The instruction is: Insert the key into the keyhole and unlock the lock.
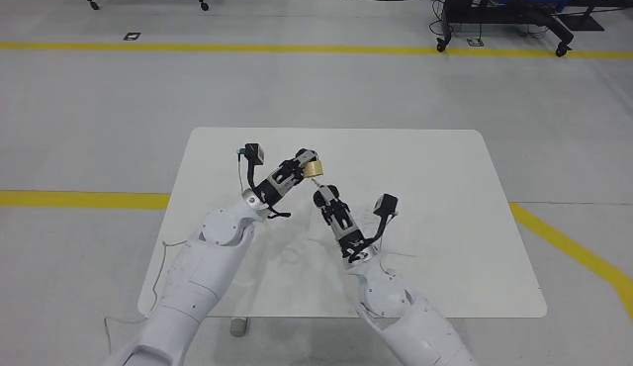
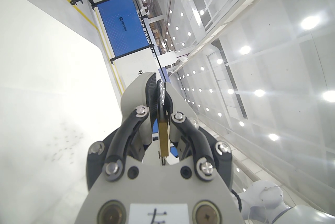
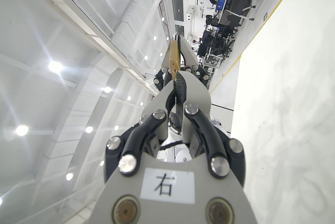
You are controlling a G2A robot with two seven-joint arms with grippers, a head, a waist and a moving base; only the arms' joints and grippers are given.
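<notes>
Brass lock [image 3: 174,57] stands edge-on just above the middle of the right wrist view, raised clear of the white table [image 1: 435,188]. From above it is the gold spot at the centre of the frame, where your two arms meet. Your left gripper [image 2: 159,85] has its fingers [image 2: 136,97] pinched on the lock, with the brass body lying back toward the palm. The lock's near end is a short gap away from the tip of your right gripper [image 3: 177,80]. Its fingers [image 3: 196,94] are pressed together on what I take to be the key.

Watch the line of the push. Both pieces are thin and held between flat pads, so a thrust slightly off axis would likely twist the lock in the left pinch. It could also slide the key back between the right pads instead of seating it. Turning before the key is fully home could jam or bend it. If the left grip loosens, the lock falls to the table. The two sets of fingers are also crowded and may knock each other.

You can see only part of the key itself, because the dark pads cover the rest. The keyhole is hidden too, so whether the blade has entered cannot be told. From above, the junction is too small to judge.
</notes>
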